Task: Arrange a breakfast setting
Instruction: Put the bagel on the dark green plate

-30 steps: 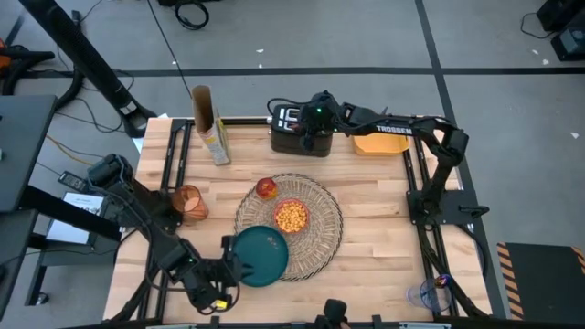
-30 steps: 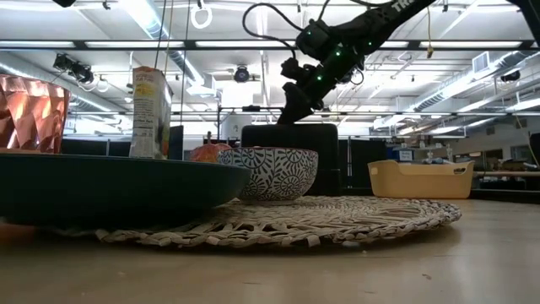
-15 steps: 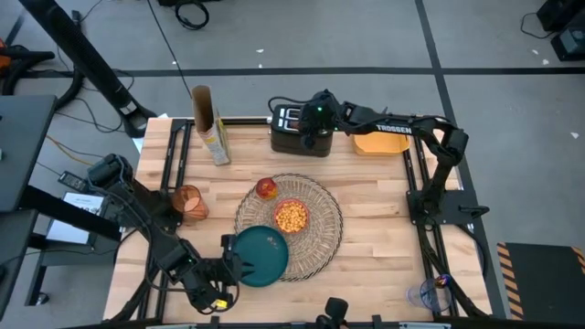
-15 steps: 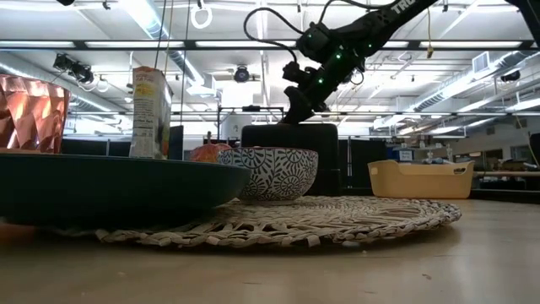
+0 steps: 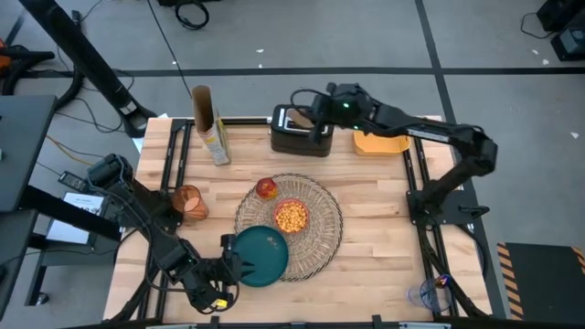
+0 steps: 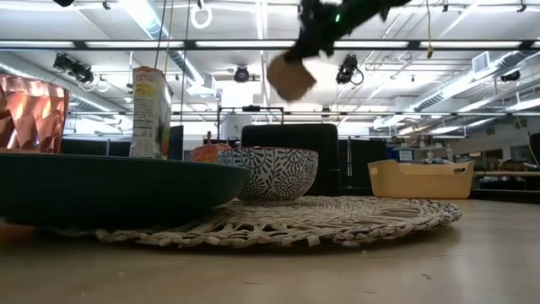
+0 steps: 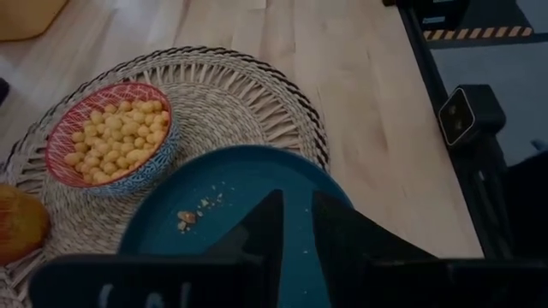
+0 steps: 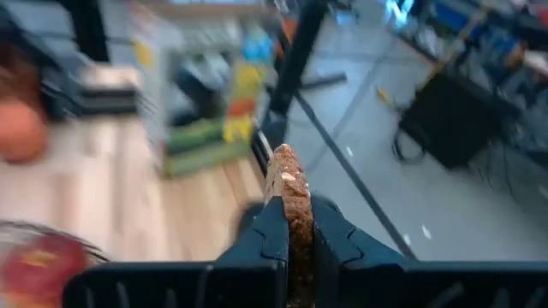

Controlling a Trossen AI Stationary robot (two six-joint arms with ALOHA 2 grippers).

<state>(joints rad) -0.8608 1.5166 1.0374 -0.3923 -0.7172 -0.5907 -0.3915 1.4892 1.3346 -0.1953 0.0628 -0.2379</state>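
Observation:
My right gripper (image 5: 311, 111) is shut on a toast slice (image 6: 291, 76), high above the black toaster (image 6: 291, 148). The woven placemat (image 5: 322, 245) carries a red bowl of cereal (image 5: 292, 216) and a red apple (image 5: 266, 188). The teal plate (image 5: 260, 256) lies on the mat's near-left part, overhanging its edge. My left gripper (image 7: 297, 224) is at the plate's left rim, its fingers close together over the plate. The orange cup (image 5: 190, 203) stands on the table left of the mat. No spoon shows. My right gripper pinches the toast slice's two flat faces (image 8: 293, 192) between its two fingers, near one edge. The fingers come from above, slanting down. The toast hangs below them (image 6: 291, 78), tilted and lifted clear of the toaster. My left gripper does not touch the plate; it is well above it.
A yellow-orange bin (image 5: 379, 142) stands at the far right beside the toaster. A cereal box (image 5: 215, 142) stands at the far left. Bare wood lies to the right of the mat and along the near edge.
My right gripper has gone up from the toaster's top. The toast slice has come out with it and now hangs clear above the toaster.

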